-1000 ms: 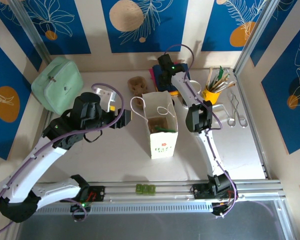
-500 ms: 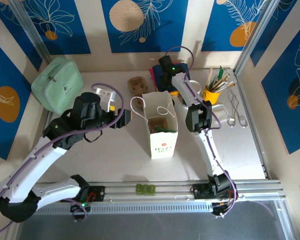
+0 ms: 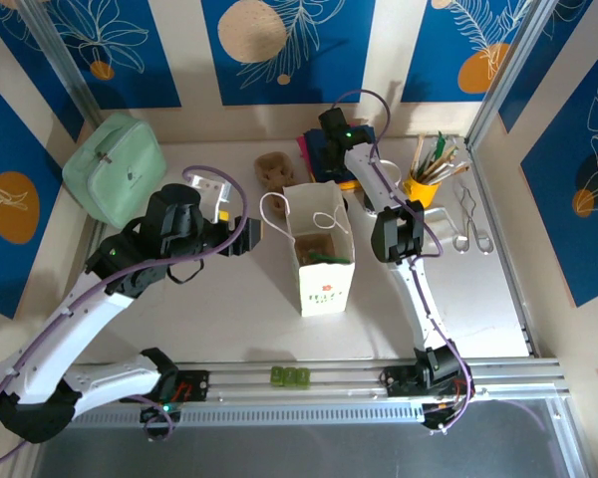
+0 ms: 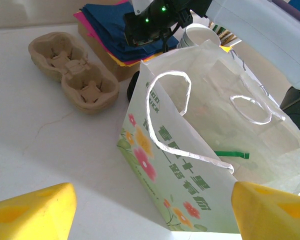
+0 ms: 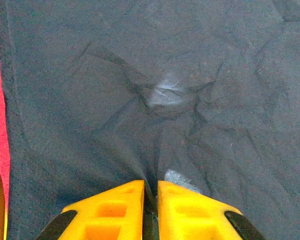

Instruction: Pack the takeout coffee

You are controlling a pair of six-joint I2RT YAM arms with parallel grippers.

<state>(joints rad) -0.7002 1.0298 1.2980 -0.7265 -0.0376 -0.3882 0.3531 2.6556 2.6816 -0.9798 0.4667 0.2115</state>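
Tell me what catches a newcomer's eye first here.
The flower-printed white paper bag stands open mid-table, with the left gripper open beside it. At the far side, the right gripper pinches a dark blue sheet, creasing it.

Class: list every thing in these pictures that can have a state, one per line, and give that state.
paper bag: upright, mouth open
takeout cup: upright behind the bag, rim open
cup carrier: lying flat, visible slots empty
dark blue sheet: puckered, pinched
left gripper: open, holding nothing, facing the bag
right gripper: shut on the dark blue sheet
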